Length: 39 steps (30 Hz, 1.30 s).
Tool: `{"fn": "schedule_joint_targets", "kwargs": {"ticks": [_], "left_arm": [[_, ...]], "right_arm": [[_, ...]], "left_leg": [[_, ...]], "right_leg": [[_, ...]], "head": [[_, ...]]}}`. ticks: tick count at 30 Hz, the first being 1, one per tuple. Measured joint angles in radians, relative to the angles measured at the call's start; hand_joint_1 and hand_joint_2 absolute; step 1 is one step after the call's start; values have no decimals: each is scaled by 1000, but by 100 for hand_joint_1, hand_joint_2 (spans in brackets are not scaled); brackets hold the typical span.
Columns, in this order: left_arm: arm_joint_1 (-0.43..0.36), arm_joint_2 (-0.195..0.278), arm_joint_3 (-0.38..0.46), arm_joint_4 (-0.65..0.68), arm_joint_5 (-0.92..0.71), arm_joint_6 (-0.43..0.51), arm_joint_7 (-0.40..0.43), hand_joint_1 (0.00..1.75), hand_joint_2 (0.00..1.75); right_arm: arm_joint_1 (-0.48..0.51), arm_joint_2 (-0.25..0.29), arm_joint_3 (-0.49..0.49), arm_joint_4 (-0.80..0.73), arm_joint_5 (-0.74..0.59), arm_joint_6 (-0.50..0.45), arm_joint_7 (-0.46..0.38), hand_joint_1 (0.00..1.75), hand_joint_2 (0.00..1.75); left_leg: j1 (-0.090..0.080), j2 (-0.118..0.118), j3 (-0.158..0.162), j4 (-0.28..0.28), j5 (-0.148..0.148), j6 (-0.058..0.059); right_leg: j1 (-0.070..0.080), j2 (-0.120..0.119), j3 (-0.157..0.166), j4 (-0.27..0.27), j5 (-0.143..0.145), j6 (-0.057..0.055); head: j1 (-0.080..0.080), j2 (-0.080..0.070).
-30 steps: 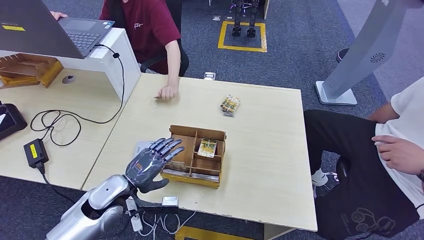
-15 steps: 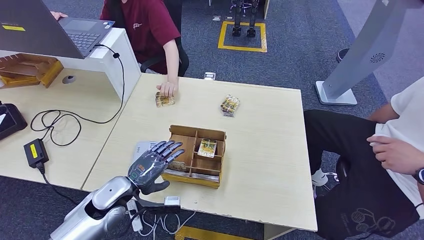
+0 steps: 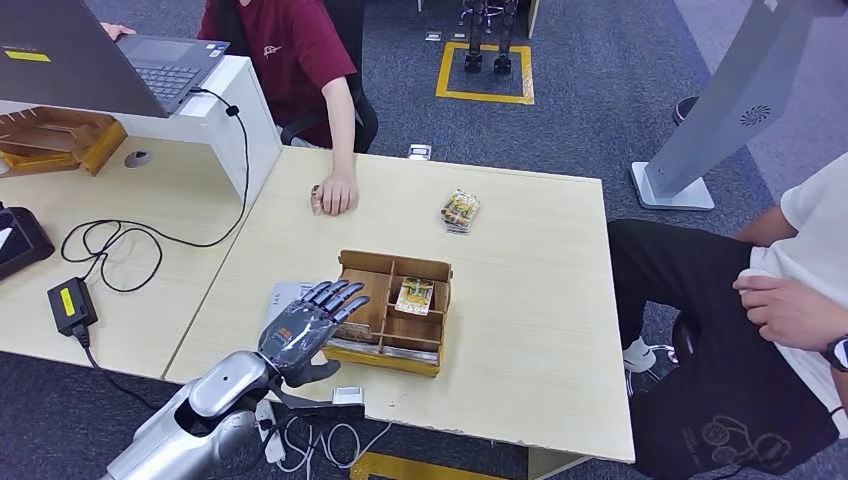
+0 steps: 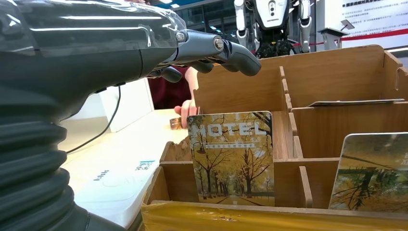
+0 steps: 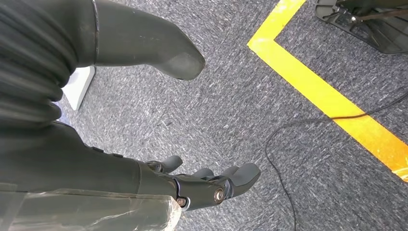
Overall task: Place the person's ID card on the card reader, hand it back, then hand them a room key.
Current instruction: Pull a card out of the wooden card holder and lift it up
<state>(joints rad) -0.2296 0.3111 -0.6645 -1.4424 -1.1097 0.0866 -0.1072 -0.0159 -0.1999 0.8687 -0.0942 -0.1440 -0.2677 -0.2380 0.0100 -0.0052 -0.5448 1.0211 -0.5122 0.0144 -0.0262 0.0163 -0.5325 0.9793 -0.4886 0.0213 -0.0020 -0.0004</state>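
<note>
The wooden box (image 3: 392, 310) looks matt, its cards (image 4: 233, 158) glossy, on a smooth, probably laminate table (image 3: 520, 300).

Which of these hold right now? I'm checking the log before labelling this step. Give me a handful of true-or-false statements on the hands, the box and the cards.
1. The left hand holds a hotel card. False: it holds nothing, fingers apart, over the wooden divider box.
2. A card printed HOTEL stands in the box. True.
3. The right hand hangs over grey carpet. True.
4. The person's hand rests on the laptop. False: it rests on the table.
</note>
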Motion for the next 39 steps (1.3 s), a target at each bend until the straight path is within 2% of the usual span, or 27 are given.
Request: {"fn": "schedule_joint_targets", "kwargs": {"ticks": [2,4,6,30,35,39], "left_arm": [[0,-1,0,3,0,0,0,80,175],[0,-1,0,6,1,-2,0,168,175],[0,-1,2,9,6,-5,0,175,175],[-3,-2,13,14,44,4,-10,175,175],[-10,-6,63,-62,57,63,10,175,175],[-61,-1,138,-139,67,72,48,175,175]], "right_arm": [[0,0,1,0,-2,0,0,0,175],[0,0,3,0,-4,1,0,0,175],[0,0,8,0,-5,2,0,0,175],[-1,0,25,0,-22,4,11,0,175],[-1,0,33,3,-40,2,12,0,175],[-1,0,44,4,-50,-1,15,0,175]], "left_leg": [[0,0,0,0,0,0],[0,0,0,0,0,0],[0,0,0,0,0,0],[0,0,0,0,0,0],[0,0,0,0,0,0],[0,0,0,0,0,0]], "right_leg": [[0,0,0,0,0,0],[0,0,0,0,0,0],[0,0,0,0,0,0],[0,0,0,0,0,0],[0,0,0,0,0,0],[0,0,0,0,1,0]], "head": [[0,0],[0,0],[0,0],[0,0],[0,0],[0,0]]}}
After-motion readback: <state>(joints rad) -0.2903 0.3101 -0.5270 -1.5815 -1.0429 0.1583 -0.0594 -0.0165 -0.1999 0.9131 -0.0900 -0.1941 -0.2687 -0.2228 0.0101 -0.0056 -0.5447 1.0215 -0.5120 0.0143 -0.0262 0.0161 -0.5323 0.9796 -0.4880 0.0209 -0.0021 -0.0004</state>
